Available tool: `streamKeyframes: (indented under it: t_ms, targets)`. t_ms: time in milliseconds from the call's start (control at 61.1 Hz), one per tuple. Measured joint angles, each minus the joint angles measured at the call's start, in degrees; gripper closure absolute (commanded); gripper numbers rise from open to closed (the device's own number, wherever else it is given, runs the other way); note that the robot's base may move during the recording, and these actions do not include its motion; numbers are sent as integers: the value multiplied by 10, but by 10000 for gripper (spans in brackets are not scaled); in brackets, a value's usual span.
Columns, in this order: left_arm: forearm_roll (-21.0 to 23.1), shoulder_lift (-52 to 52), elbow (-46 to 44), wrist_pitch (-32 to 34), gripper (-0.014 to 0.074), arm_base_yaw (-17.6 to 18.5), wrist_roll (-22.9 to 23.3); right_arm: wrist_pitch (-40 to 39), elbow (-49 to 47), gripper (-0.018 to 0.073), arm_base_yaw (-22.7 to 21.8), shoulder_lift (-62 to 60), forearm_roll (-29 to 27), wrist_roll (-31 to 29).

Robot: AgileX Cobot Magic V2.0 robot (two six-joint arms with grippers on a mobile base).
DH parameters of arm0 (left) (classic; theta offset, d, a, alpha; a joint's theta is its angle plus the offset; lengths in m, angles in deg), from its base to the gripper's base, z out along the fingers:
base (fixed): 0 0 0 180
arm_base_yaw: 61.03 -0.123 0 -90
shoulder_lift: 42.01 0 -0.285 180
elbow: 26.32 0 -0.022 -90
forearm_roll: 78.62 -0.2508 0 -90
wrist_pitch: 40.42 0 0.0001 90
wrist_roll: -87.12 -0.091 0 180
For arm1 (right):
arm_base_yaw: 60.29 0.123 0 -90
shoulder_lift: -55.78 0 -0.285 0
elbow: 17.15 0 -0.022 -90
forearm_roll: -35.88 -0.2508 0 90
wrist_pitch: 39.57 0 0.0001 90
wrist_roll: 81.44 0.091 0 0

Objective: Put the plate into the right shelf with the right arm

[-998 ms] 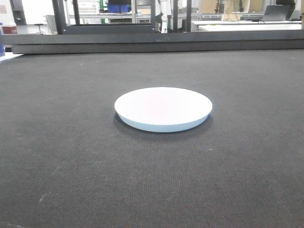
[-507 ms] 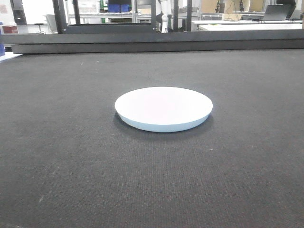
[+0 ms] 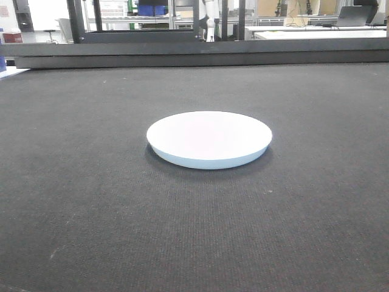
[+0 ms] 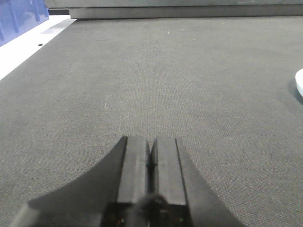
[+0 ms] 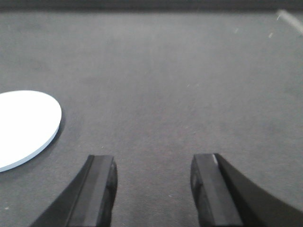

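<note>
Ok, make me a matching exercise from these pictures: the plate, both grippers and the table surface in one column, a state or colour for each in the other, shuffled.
Column one:
1. round white plate
2. black left gripper
3. black right gripper
4. textured table surface

Column two:
a. jaws apart, nothing between them
b. dark grey
c. lying flat, nothing touching it
d. jaws pressed together

Pairs: 1-c, 2-d, 3-a, 4-b.

lab workspace, metal racks (image 3: 115, 21), white bench (image 3: 316, 34), laptop (image 3: 354, 16)
</note>
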Motion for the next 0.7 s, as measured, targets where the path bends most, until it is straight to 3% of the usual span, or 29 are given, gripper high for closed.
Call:
streamKeyframes:
  t_ms: [393, 704]
  targets:
    - [0, 0, 0, 0, 643, 0, 0, 66, -293, 163, 138, 384, 2, 1]
    - [0, 0, 0, 0, 643, 0, 0, 88, -447, 163, 209, 619, 7, 1]
